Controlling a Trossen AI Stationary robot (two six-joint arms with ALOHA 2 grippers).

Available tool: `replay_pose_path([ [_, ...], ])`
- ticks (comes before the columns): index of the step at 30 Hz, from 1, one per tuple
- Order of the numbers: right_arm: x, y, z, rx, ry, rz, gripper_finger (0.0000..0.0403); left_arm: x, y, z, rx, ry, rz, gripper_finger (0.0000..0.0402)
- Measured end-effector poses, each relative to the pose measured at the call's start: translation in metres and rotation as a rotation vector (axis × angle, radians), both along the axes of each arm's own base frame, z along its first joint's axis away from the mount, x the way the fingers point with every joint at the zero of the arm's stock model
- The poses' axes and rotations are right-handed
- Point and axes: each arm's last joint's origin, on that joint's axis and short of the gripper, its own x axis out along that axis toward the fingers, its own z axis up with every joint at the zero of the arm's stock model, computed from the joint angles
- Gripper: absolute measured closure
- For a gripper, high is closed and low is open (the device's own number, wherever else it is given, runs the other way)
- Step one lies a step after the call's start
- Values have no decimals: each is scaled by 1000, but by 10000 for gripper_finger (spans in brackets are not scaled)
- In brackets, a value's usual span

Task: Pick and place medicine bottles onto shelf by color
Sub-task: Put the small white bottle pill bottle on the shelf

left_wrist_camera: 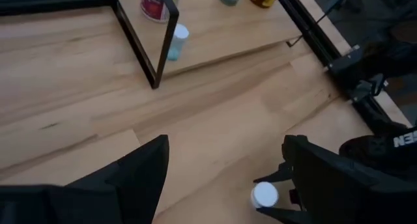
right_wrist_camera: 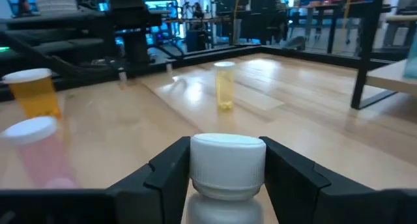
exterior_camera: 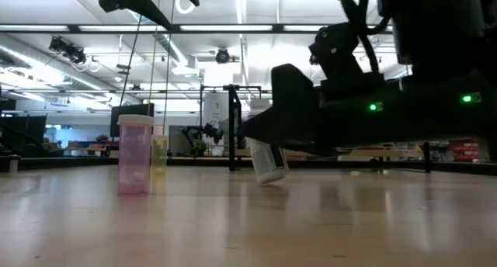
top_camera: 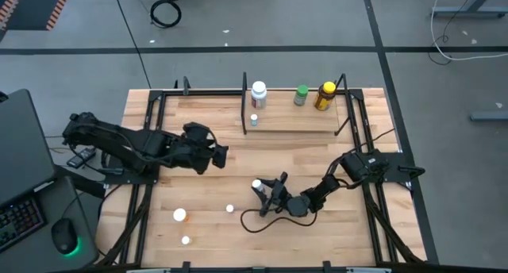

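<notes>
While the left gripper (top_camera: 223, 155) hangs spread and empty over the pale wood-plank table (top_camera: 198, 194), the right gripper (top_camera: 264, 190) pinches a small round white-capped bottle (right_wrist_camera: 227, 167) tilted on the tabletop near mid-table. Its cap is smooth, ridged plastic.

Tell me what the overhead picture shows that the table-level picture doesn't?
Only the overhead view shows the shelf with a white-capped bottle, a green bottle, a yellow bottle and a tiny bottle. Only the table-level view shows a pink bottle and the room behind. Both show the right gripper around a white bottle.
</notes>
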Motion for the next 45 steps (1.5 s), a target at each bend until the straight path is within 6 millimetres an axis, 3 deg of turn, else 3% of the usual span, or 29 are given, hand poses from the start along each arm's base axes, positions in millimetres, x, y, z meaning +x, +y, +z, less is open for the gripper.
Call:
replay_pose_path([
  [13,-9,19,11,22,-55,44,167,4,-2,-2,-16,-3,-4,95],
  [20,-8,18,76,-22,-83,24,144,-1,-1,7,-72,-62,-34,95],
  [23,-11,12,107,42,-57,20,146,-7,0,18,-119,-134,-60,95],
  [27,-12,-4,130,120,113,51,151,-20,2,38,-179,-259,-97,95],
  [37,13,-60,198,475,555,228,153,-54,3,75,-231,-473,-231,95],
  [45,22,-65,199,635,894,347,153,-64,-2,80,-245,-494,-292,95],
])
